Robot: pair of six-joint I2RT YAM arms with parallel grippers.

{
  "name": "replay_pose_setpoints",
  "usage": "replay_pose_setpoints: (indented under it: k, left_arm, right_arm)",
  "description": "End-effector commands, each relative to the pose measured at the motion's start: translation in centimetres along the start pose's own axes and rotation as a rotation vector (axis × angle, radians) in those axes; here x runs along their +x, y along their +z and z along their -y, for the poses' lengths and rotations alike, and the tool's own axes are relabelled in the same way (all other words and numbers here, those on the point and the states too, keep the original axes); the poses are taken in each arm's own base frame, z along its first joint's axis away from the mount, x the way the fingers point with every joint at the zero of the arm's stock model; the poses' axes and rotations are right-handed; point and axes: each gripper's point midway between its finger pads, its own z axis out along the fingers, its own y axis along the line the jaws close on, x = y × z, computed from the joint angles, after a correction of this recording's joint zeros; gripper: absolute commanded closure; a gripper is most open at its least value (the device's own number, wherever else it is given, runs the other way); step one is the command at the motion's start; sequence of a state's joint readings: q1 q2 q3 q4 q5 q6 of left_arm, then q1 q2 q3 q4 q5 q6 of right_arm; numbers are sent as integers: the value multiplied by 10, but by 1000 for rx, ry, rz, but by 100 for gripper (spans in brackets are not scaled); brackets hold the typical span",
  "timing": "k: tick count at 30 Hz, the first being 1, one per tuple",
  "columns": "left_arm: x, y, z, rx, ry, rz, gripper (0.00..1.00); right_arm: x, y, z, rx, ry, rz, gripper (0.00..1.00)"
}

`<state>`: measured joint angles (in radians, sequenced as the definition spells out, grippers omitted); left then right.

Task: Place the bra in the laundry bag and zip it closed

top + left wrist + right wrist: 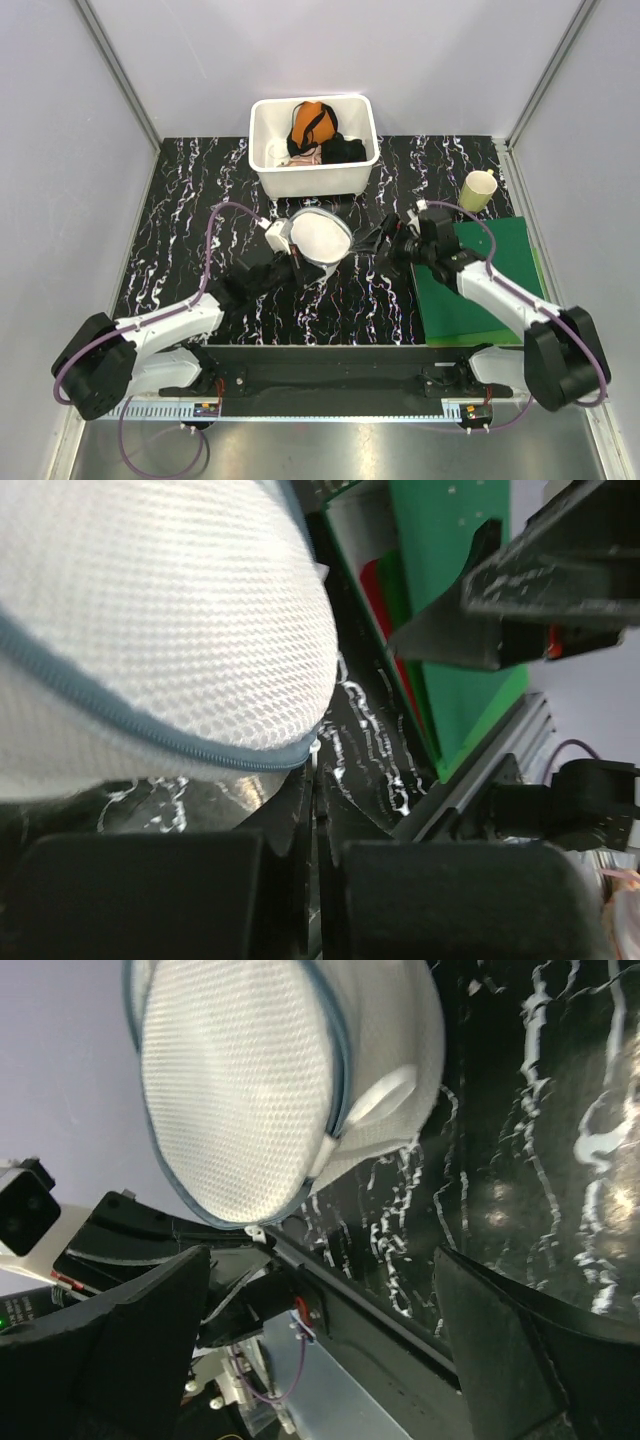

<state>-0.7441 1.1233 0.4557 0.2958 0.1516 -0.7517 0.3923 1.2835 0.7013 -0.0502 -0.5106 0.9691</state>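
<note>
From overhead, my left gripper (291,256) sits at the lower left edge of the laundry bag (320,235). The bag is tipped up over the middle of the table (185,215), just in front of the white tub (310,182). The left wrist view shows the grip itself: both black fingers are pressed together on the bag's rim, where the grey-blue zip (180,745) curves down to them.

The bag is fine honeycomb mesh, white, rounded like a dome. I cannot tell whether the bra is inside it. An orange garment (310,122) and a black garment (345,150) lie in the smooth plastic tub.

The right wrist view shows the bag's other face and a small white tab (390,1095) on its side. The right gripper (378,240) has its jaws spread wide with nothing between them, and the bag is just beyond the tips.

Further right, a flat green mat (480,290) lies on the table, with a pale yellow cup (480,190) upright near its far edge. The tabletop is glossy black with white marbling, and plain pale walls (60,150) close in the sides and back.
</note>
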Motion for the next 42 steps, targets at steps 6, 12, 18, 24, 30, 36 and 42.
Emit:
replay_pose_setpoints:
  k: [6, 12, 18, 24, 30, 36, 42]
  left_arm:
    - [-21, 3, 56, 204, -24, 69, 100]
    - [-13, 3, 51, 193, -54, 59, 100]
    - [-14, -1, 31, 90, -64, 69, 100]
    - [-25, -29, -41, -128, -104, 92, 100]
    - [-44, -39, -51, -98, -45, 64, 100]
    - [-32, -18, -9, 97, -80, 8, 100]
    - [-23, -4, 21, 170, -123, 16, 100]
  right_arm:
    - [22, 18, -40, -199, 127, 56, 3]
    - [9, 42, -41, -243, 193, 101, 36]
    - [-1, 49, -24, -203, 208, 120, 92]
    - [-9, 43, -7, -194, 68, 1, 100]
    - [0, 50, -1, -176, -144, -267, 100]
    - [-30, 66, -9, -61, -203, -265, 67]
    - [-39, 41, 11, 125, -148, -79, 17]
